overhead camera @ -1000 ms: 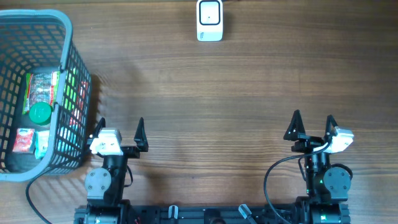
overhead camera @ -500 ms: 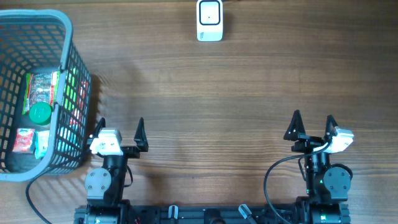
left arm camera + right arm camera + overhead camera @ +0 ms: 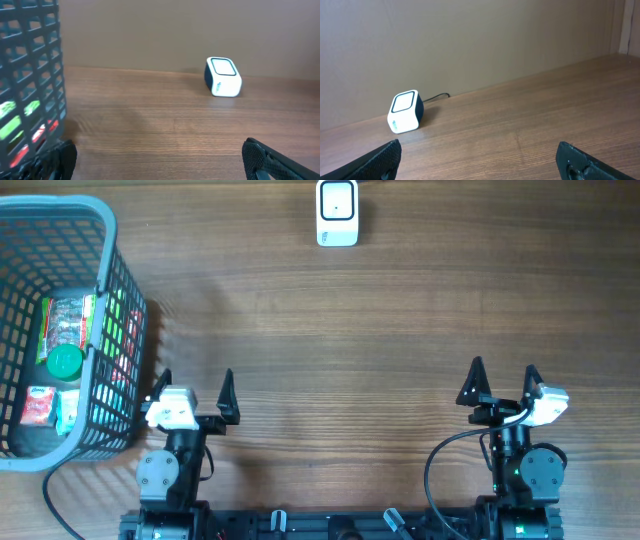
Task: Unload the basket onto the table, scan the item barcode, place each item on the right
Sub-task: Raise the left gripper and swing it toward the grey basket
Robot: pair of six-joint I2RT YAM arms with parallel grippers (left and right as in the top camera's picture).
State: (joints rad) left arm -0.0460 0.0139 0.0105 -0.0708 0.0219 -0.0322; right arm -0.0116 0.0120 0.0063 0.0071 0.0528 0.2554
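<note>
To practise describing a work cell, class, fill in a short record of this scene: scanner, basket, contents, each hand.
scanner: white scanner, far edge of table, centre
basket: grey basket, left side
contents: green lid among packets
left hand: open, empty, beside basket
right hand: open, empty, near side
barcode: not yet scanned

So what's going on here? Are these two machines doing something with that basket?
Nothing is being handled right now. Both arms sit at the near edge of the table, with the left gripper and the right gripper open and empty. A grey basket at the left side holds several packaged items and something with a green round lid. The white barcode scanner stands at the far edge. No item has been picked up for scanning yet.
</note>
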